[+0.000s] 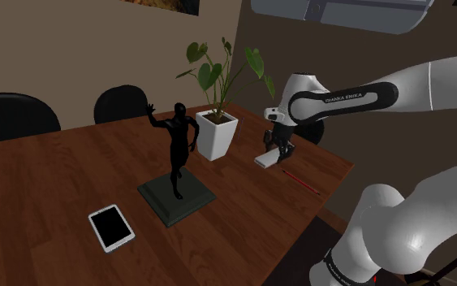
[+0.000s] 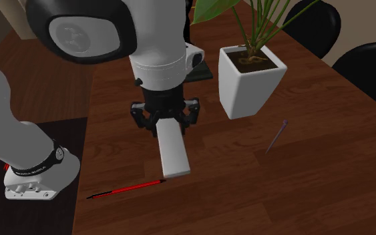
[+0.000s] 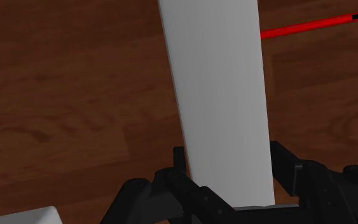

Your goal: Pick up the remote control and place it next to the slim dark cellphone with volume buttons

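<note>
The dark red-brown wooden bench [image 1: 56, 179] fills the scene, and the white arm [image 1: 356, 96] reaches over its far right part in the shoulder view. A black figure statue on a dark square base [image 1: 178, 146] stands mid-bench, with a white square planter holding a green leafy plant [image 1: 216, 134] just beyond it. A flat device with a dark face and white rim [image 1: 111, 227] lies well apart at the near left.

The task's thing, a long pale grey slab of a remote control [image 2: 171, 150], sits right of the planter. The black claw [image 2: 166, 123] is clamped across its narrow width near the middle of its length, a finger pressed to each long side. I cannot tell whether it is clear of the wood.

In the second exterior view its long axis runs from the claw towards the near edge, the near end stopping just short of a thin red pencil [image 2: 129, 189].

The flat device at the near left of the shoulder view is probably the cellphone. If so, it lies beyond the far end, opposite the one by the pencil. The carry would then run back along the remote's own length.
</note>
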`<state>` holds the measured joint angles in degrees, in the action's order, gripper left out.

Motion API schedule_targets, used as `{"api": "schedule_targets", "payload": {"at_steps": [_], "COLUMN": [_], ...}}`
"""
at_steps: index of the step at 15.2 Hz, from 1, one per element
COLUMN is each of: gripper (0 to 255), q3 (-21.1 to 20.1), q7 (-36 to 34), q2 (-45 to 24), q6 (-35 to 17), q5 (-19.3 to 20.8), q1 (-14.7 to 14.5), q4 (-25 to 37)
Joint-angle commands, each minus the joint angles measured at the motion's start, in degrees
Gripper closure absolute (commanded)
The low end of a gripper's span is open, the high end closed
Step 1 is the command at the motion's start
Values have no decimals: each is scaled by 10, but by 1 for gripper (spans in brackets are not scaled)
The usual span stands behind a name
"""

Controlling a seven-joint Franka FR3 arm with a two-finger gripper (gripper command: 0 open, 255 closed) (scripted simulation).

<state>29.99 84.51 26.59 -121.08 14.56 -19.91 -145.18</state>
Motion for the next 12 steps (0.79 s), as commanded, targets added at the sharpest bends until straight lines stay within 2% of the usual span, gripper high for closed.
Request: {"api": "schedule_targets", "payload": {"at_steps": [1,12], "gripper": [255,255], "q3": [-24,-146], "q7": [-32,-190], "q2": [5,-6], "q6": [-1,-10], "q5": [-8,-71], "q1": [-12,-92], "q4": [-9,-19]}}
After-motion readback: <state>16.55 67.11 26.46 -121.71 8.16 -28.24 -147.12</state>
